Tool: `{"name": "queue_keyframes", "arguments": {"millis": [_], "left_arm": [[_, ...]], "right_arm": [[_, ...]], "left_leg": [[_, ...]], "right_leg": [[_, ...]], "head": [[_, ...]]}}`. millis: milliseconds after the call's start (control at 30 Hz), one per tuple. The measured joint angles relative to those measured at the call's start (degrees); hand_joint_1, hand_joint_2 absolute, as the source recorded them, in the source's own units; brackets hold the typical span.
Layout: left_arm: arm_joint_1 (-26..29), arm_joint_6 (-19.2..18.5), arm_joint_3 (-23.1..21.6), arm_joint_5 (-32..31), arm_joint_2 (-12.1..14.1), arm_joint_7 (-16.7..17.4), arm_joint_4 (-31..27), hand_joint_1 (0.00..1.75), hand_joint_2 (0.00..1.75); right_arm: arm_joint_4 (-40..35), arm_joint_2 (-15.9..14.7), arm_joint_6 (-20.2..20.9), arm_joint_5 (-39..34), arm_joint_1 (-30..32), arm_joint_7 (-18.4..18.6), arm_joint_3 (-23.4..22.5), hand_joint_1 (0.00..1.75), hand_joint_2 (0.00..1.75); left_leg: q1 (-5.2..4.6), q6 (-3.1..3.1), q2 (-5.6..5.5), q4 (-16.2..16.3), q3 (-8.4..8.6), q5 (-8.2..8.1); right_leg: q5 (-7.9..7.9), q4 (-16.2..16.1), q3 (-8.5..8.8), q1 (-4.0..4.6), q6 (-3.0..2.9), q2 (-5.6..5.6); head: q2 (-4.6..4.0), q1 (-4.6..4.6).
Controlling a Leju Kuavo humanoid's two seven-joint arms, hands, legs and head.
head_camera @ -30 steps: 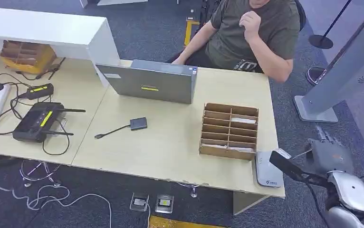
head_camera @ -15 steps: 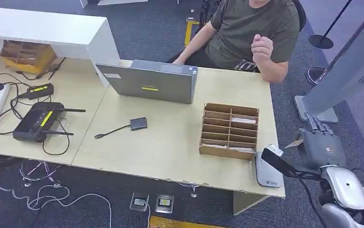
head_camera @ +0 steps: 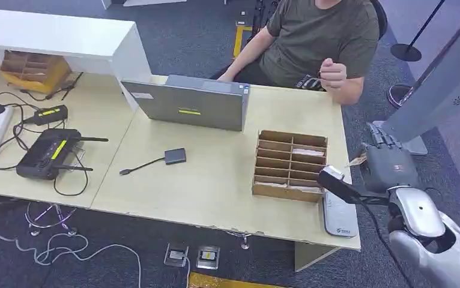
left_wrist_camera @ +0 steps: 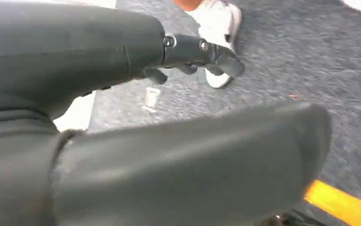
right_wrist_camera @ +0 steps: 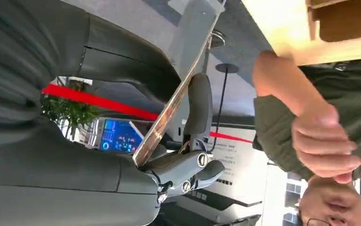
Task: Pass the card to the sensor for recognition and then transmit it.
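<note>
The card (right_wrist_camera: 175, 101) is pinched edge-on between the thumb and fingers of the right hand (head_camera: 385, 163), off the table's right edge, just beyond the sensor (head_camera: 338, 217). The sensor lies flat at the table's (head_camera: 215, 180) front right corner, beside the cardboard slot rack (head_camera: 290, 164). In the head view the card shows as a small pale sliver at the hand's left side.

Right arm: raised from below right, forearm angled in toward the table, hand pointing fwd toward the person's fist (head_camera: 333, 74).

Left hand (left_wrist_camera: 188, 52): hangs over grey carpet; fingers appear open w/ nothing in them, but the view is blurred, so state can't be confirmed.
</note>
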Motion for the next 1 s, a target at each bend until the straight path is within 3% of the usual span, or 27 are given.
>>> {"name": "queue_keyframes", "arguments": {"millis": [100,467,633,900,1000], "left_arm": [[0.0,0.0,0.0,-0.4,0.0,-0.4,0.0,0.00,0.00],[0.0,-0.4,0.0,-0.3,0.7,0.9,0.0,0.00,0.00],[0.0,-0.7,0.0,-0.1,0.9,-0.4,0.0,0.00,0.00],[0.0,-1.0,0.0,0.4,0.7,-0.9,0.0,0.00,0.00],[0.0,-0.1,0.0,0.3,0.6,0.3,0.0,0.00,0.00]], "right_arm": [[2.7,1.3,-2.0,-0.6,-1.5,-0.3,0.9,1.75,1.75],[6.8,4.4,-2.8,-1.5,-5.1,1.0,4.4,1.75,1.75],[9.6,6.1,-4.0,-1.5,-6.6,1.0,5.3,1.75,1.75],[12.2,8.4,-4.7,0.9,-7.6,0.2,6.1,1.75,1.75],[13.3,9.2,-4.8,2.1,-7.7,0.2,6.1,1.75,1.75]], "left_leg": [[0.00,0.00,0.00,0.0,0.00,0.00],[0.01,-0.01,0.00,0.0,0.00,0.00],[0.01,-0.02,0.01,0.0,0.01,0.01],[0.01,-0.02,0.00,0.0,0.00,0.02],[0.01,-0.02,0.00,0.0,0.00,0.02]], "right_leg": [[0.00,0.0,0.00,0.00,0.00,0.01],[0.00,0.0,-0.02,0.01,0.00,0.01],[0.00,0.0,-0.02,0.01,0.00,0.02],[0.00,0.0,-0.02,0.01,0.00,0.01],[0.00,0.0,-0.02,0.01,0.00,0.02]], "head": [[0.00,0.00],[0.00,0.00],[0.02,0.00],[0.02,0.00],[0.00,0.02]]}}
